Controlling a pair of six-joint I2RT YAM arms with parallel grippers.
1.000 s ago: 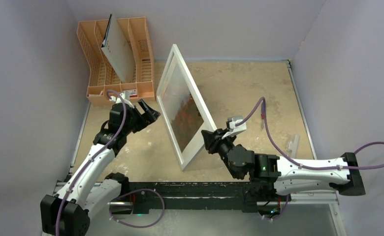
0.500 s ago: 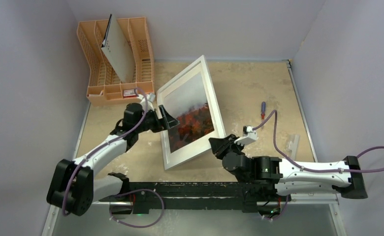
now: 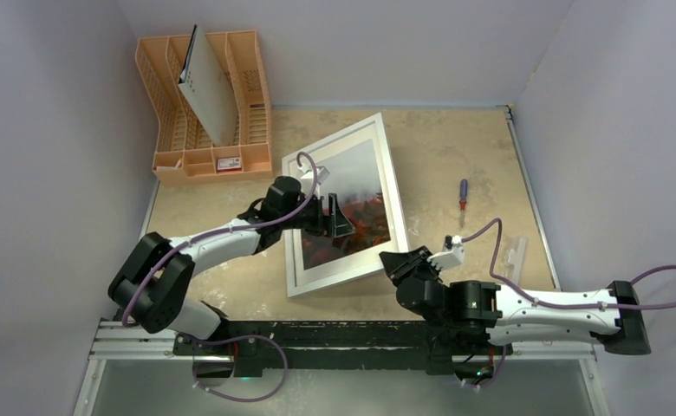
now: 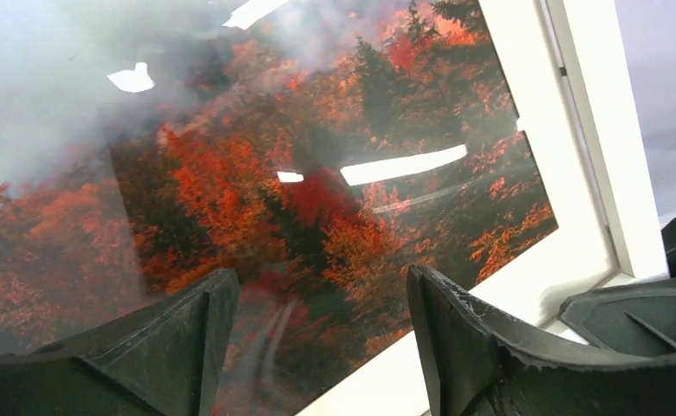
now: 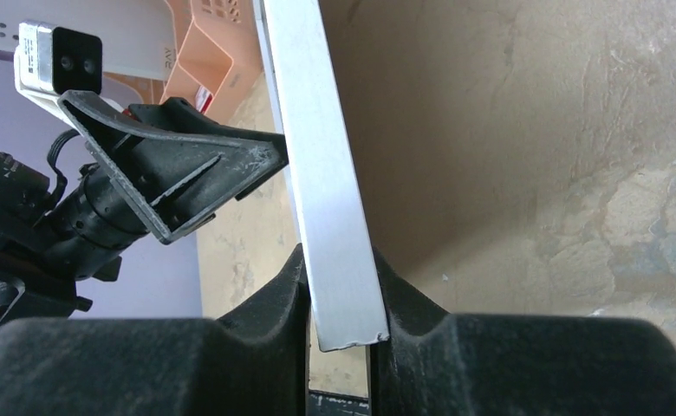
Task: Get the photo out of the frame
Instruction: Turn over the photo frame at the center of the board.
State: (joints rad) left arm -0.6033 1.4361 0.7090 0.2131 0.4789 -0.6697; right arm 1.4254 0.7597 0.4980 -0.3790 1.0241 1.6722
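The frame (image 3: pixel 334 276), white-bordered, lies tilted face up in the middle of the table. The photo (image 3: pixel 359 170) sits inside it, red-orange foliage near, hazy white far. My right gripper (image 3: pixel 395 262) is shut on the frame's near right corner; in the right wrist view the white frame edge (image 5: pixel 317 156) is pinched between its pads (image 5: pixel 341 305). My left gripper (image 3: pixel 341 217) is open over the photo's face. In the left wrist view the photo (image 4: pixel 274 173) fills the picture behind glass, between the spread fingers of that gripper (image 4: pixel 321 334), with the frame border (image 4: pixel 577 130) at the right.
An orange plastic rack (image 3: pixel 252 104) stands at the back left and holds a grey-white board with small holes (image 3: pixel 206 91). A screwdriver (image 3: pixel 462 198) and a clear plastic piece (image 3: pixel 515 254) lie to the right of the frame. Walls close in on the left, back and right.
The frame has swung from standing on edge down to a low tilt, face up. My left gripper has moved right onto the photo's face. My right gripper has dropped nearer, still holding the corner.
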